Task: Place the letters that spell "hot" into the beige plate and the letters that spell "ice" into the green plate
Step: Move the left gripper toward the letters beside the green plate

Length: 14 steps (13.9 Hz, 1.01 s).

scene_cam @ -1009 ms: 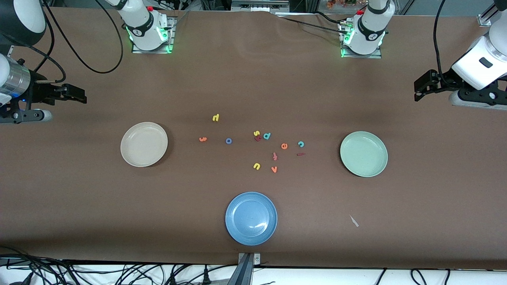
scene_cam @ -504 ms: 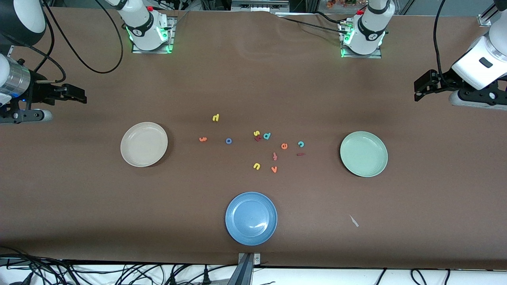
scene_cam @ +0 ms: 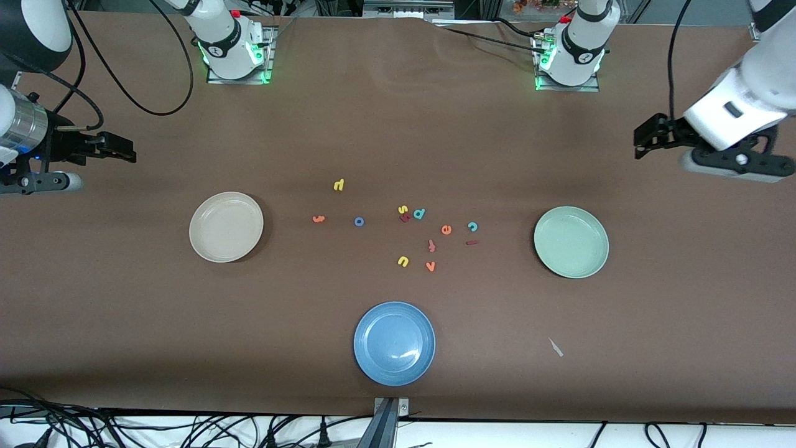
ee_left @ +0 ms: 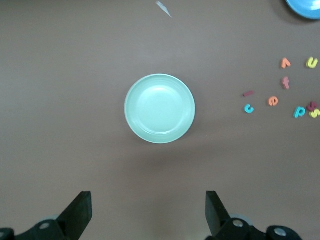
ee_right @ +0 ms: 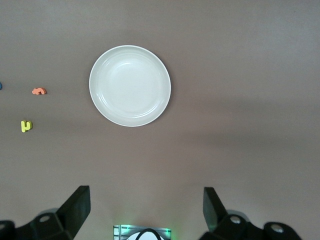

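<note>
Movement: left hand [scene_cam: 640, 138] is now sitting closer to the middle of the desk [scene_cam: 124, 323] than a second ago, over bare cloth near the green plate [scene_cam: 571, 242]; right hand [scene_cam: 127, 151] is waiting unchanged at the right arm's end, and no letter or plate is shifting.
Hands: both are standing wide open and carrying nothing.
"ice" letters: teal c [scene_cam: 472, 226], orange e [scene_cam: 446, 229] and dark red i [scene_cam: 472, 242] are lying close together on the desk, between the loose cluster and the green plate.
"hot" letters: yellow h [scene_cam: 338, 185], orange t [scene_cam: 318, 219] and blue o [scene_cam: 359, 221] are lying toward the beige plate [scene_cam: 226, 226].
Plates: both are sitting empty.
Risk, wrong pick: teal d [scene_cam: 419, 214] and orange v [scene_cam: 430, 266] are sharing colours with the c and e.
Risk, grasp: flat, tiny foam may be slipping from the fingers or getting nudged into neighbours.
Risk, destination: blue plate [scene_cam: 394, 343] is sitting nearest the front camera and is not wanted.
</note>
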{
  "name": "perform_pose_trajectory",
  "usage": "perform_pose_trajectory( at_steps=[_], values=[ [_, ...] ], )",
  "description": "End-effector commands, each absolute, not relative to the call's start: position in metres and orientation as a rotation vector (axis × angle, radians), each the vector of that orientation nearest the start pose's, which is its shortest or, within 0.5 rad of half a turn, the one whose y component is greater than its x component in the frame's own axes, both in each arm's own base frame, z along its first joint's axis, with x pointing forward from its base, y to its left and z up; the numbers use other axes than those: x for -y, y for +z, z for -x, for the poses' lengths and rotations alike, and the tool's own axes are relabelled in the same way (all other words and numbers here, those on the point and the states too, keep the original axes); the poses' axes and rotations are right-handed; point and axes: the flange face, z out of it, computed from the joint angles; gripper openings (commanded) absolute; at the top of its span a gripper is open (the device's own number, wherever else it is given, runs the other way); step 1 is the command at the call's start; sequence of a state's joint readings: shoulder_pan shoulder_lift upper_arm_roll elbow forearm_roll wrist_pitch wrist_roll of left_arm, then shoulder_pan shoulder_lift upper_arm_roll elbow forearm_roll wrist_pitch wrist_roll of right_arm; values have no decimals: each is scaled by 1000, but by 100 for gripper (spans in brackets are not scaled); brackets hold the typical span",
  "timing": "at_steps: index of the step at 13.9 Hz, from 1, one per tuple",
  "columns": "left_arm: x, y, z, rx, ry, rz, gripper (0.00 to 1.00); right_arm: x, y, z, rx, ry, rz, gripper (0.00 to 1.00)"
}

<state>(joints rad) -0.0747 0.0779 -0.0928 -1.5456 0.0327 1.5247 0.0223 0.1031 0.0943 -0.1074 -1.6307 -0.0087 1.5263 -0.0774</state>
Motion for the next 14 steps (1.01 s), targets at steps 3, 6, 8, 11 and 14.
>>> perform_pose_trajectory(
  at_steps=[3,6,8,11,14],
  values=[
    [164,514,-587,-489,342,3099,100,0,543,-573,99,309,3140,100],
    [197,473,-599,-550,368,3134,100,-3,530,-579,105,323,3134,100],
    [240,429,-600,-630,402,3106,100,-10,522,-583,111,328,3136,100],
    [288,370,-600,-714,379,3087,100,-29,510,-586,79,359,3142,100],
    [313,330,-595,-760,401,3066,100,-51,495,-593,41,368,3139,100]
  ],
)
